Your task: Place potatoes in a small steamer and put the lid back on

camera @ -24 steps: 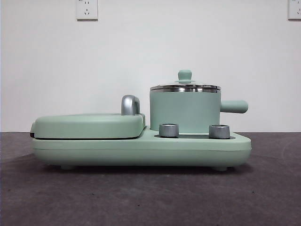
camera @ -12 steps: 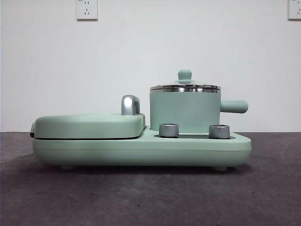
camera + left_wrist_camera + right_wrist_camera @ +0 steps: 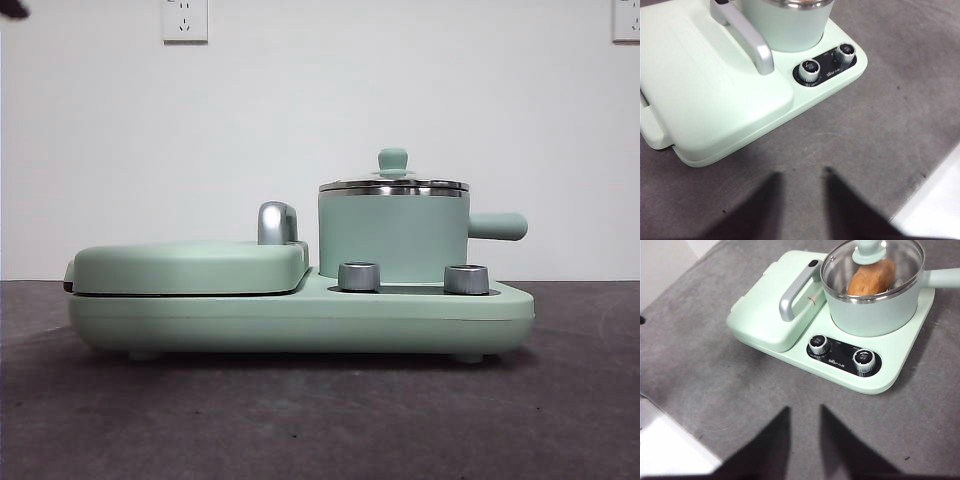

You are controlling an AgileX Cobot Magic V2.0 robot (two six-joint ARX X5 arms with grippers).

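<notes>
Hovering above the grey table (image 3: 715, 365), the right gripper (image 3: 805, 422) holds its two black jaws apart with a narrow gap between them, gripping nothing and touching nothing. The left gripper (image 3: 802, 187) hangs the same way over bare tabletop, jaws apart and empty, near the front edge of the mint-green cooker base (image 3: 805, 107).

A potato (image 3: 871, 278) lies inside the small steamer (image 3: 875, 315), well apart from both grippers and beyond the cooker's two knobs (image 3: 819, 344) as seen from the right wrist. It rests on its side, its long axis roughly level and running across the pot, tilted slightly up toward the side with the steamer's stubby handle (image 3: 942, 277). A glass lid (image 3: 900, 270) with a mint knob (image 3: 869, 250) sits closed on the steamer's steel rim, the potato showing through it.

From the front, the steamer (image 3: 393, 235) stands upright on the right half of the base, lid (image 3: 393, 185) seated level, handle pointing right. A flat green cover (image 3: 190, 265) with a chrome handle (image 3: 277, 222) lies closed just beside it on the left.
</notes>
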